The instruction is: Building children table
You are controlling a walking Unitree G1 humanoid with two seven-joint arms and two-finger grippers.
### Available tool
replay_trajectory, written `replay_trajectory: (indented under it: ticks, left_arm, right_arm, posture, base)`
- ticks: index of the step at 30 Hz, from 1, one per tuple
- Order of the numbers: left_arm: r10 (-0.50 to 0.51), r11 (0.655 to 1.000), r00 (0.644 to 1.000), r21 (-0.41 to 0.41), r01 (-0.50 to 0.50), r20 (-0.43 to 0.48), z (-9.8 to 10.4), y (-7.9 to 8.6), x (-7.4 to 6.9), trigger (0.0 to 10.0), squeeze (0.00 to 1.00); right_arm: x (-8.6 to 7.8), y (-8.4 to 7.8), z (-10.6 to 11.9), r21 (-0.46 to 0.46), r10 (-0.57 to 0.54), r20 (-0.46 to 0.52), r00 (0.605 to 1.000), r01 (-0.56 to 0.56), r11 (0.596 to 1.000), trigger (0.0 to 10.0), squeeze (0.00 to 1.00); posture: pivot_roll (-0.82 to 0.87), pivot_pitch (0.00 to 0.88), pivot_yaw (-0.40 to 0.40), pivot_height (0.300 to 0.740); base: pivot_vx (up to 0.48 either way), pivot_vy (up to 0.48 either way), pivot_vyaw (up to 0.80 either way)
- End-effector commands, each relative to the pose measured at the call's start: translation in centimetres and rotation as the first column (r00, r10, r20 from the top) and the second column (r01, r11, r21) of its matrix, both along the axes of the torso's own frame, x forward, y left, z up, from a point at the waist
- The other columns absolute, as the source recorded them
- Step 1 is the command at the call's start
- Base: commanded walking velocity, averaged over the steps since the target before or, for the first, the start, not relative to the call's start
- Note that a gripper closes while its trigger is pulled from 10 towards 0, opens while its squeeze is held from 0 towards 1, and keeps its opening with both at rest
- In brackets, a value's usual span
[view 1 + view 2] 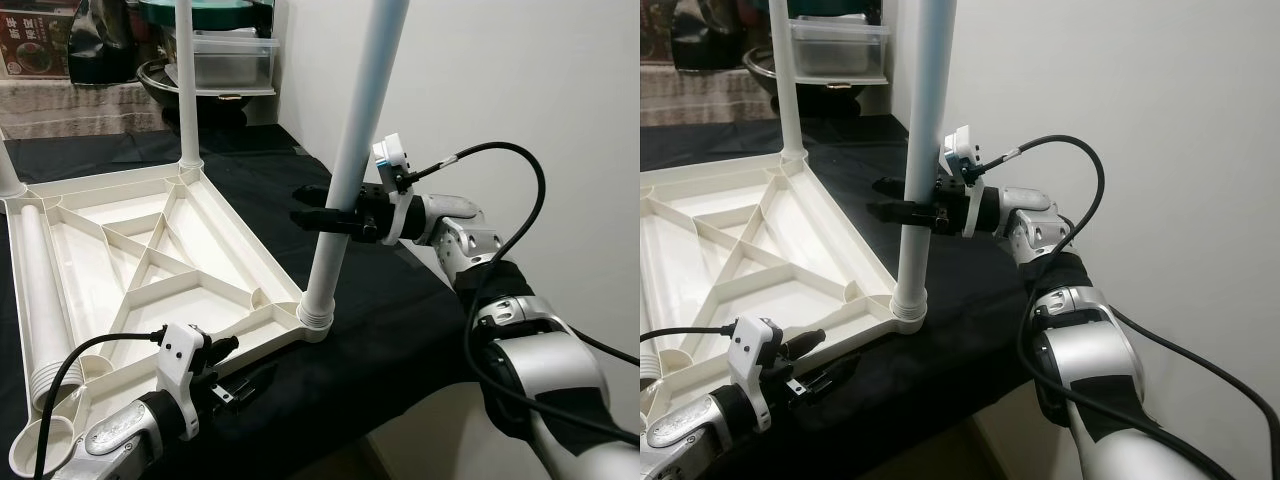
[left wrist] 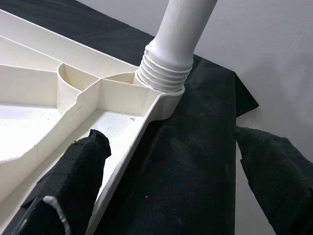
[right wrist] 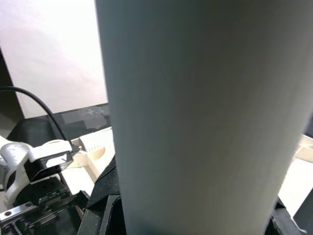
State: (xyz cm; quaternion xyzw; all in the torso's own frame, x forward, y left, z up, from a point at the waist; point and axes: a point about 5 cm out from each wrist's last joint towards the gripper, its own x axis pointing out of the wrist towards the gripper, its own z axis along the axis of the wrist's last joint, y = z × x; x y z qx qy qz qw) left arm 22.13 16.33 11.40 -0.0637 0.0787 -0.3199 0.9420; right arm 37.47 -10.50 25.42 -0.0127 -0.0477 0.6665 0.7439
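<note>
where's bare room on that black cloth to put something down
Bare black cloth lies right of the upturned tabletop, under the right gripper, whose fingers clamp the near leg. Another bare strip lies behind the tabletop, beyond the far leg. The front edge is crowded by the open left gripper.

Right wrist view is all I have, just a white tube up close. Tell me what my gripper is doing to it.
Observer: The right gripper is clamped on the near table leg, partway up it.
Operator: Report the leg's bottom end.
Observer: Its threaded end sits in the corner socket of the upturned tabletop; several threads still show.
Operator: Give me the left gripper.
Observer: The left gripper is open at the tabletop's near edge, one finger over the rim and the other over the black cloth.
</note>
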Motion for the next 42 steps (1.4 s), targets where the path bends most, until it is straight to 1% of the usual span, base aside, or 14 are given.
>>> replay_trajectory:
  ticks: [1,5,9,12,18,22,26,31,32,33,37,38,39,42]
  left_arm:
    - [-0.012,1.0,1.0,-0.009,0.012,-0.009,-0.1,-0.3,-0.1,10.0,0.0]
    - [0.0,1.0,1.0,-0.009,0.0,-0.011,-0.2,-0.2,-0.2,10.0,0.0]
    - [0.002,1.0,1.0,-0.01,-0.002,-0.013,-0.3,-0.3,-0.2,10.0,0.0]
    - [0.003,1.0,1.0,-0.011,-0.003,-0.016,-0.4,-0.3,-0.3,10.0,0.0]
    - [0.003,1.0,1.0,-0.009,-0.003,-0.018,-0.4,-0.2,-0.3,10.0,0.0]
    - [-0.002,1.0,1.0,-0.007,0.001,-0.015,-0.4,-0.2,-0.1,10.0,0.0]
    - [-0.006,1.0,1.0,-0.007,0.006,-0.012,-0.3,-0.3,0.1,10.0,0.0]
    - [-0.006,1.0,1.0,-0.008,0.006,-0.01,-0.4,-0.4,0.1,10.0,0.0]
    - [-0.006,1.0,1.0,-0.008,0.006,-0.011,-0.4,-0.4,0.0,10.0,0.0]
    - [-0.006,1.0,1.0,-0.008,0.006,-0.011,-0.4,-0.4,0.0,10.0,0.0]
    - [-0.006,1.0,1.0,-0.009,0.006,-0.011,-0.4,-0.4,0.0,10.0,0.0]
    - [-0.006,1.0,1.0,-0.009,0.006,-0.011,-0.4,-0.4,0.0,10.0,0.0]
    - [-0.006,1.0,1.0,-0.009,0.006,-0.011,-0.4,-0.4,0.0,10.0,0.0]
    - [-0.007,1.0,1.0,-0.012,0.007,-0.01,-0.4,-0.5,0.0,10.0,0.0]
  right_arm:
    - [0.0,-0.2,-1.8,-0.027,-0.018,-0.068,0.998,0.016,1.0,0.0,0.0]
    - [0.2,0.5,-1.9,0.026,-0.057,-0.098,0.994,0.06,0.998,0.0,0.0]
    - [0.3,0.6,-2.4,0.046,-0.085,-0.122,0.989,0.091,0.995,0.0,0.0]
    - [0.3,0.1,-3.8,0.07,-0.143,-0.188,0.972,0.159,0.985,0.0,0.0]
    - [0.1,-0.6,-5.0,0.061,-0.175,-0.209,0.962,0.192,0.98,0.0,0.0]
    - [-0.1,-0.9,-5.6,0.038,-0.202,-0.201,0.959,0.214,0.976,0.0,0.0]
    - [0.2,-0.6,-6.1,-0.067,-0.265,-0.165,0.95,0.258,0.964,0.0,0.0]
    - [0.4,-0.3,-6.3,-0.12,-0.319,-0.158,0.935,0.302,0.946,0.0,0.0]
    - [0.9,-0.2,-6.5,-0.174,-0.407,-0.133,0.904,0.383,0.907,0.0,0.0]
    - [1.0,-0.2,-6.7,-0.19,-0.432,-0.12,0.894,0.407,0.894,0.0,0.0]
    - [1.0,-0.2,-6.8,-0.197,-0.445,-0.11,0.889,0.419,0.886,0.0,0.0]
    - [1.1,-0.2,-7.0,-0.202,-0.478,-0.125,0.869,0.45,0.87,0.0,0.0]
    - [1.1,-0.2,-7.0,-0.202,-0.478,-0.125,0.869,0.45,0.87,0.0,0.0]
    - [1.4,-0.4,-8.0,-0.19,-0.611,-0.196,0.767,0.581,0.791,0.0,0.0]
  posture:
    - [0.08,0.0,-0.17,0.74]
    - [0.09,0.0,-0.175,0.74]
    - [0.09,0.0,-0.177,0.74]
    - [0.08,0.0,-0.174,0.74]
    - [0.08,0.0,-0.167,0.74]
    - [0.07,0.0,-0.16,0.74]
    - [0.07,0.0,-0.162,0.74]
    - [0.07,0.0,-0.164,0.74]
    - [0.07,0.0,-0.165,0.74]
    - [0.07,0.0,-0.164,0.74]
    - [0.07,0.0,-0.164,0.74]
    - [0.07,0.0,-0.166,0.74]
    - [0.07,0.0,-0.166,0.74]
    - [0.06,0.0,-0.166,0.74]
  base:
    - [0.0,0.0,0.0]
    - [0.0,0.0,0.0]
    - [0.0,0.0,0.0]
    - [0.0,0.0,0.0]
    - [0.0,0.0,0.0]
    - [0.0,0.0,0.0]
    - [0.0,0.0,0.0]
    - [0.0,0.0,0.0]
    - [0.0,0.0,0.0]
    - [0.0,0.0,0.0]
    - [0.0,0.0,0.0]
    - [0.0,0.0,0.0]
    - [0.0,0.0,0.0]
    - [0.0,0.0,0.0]
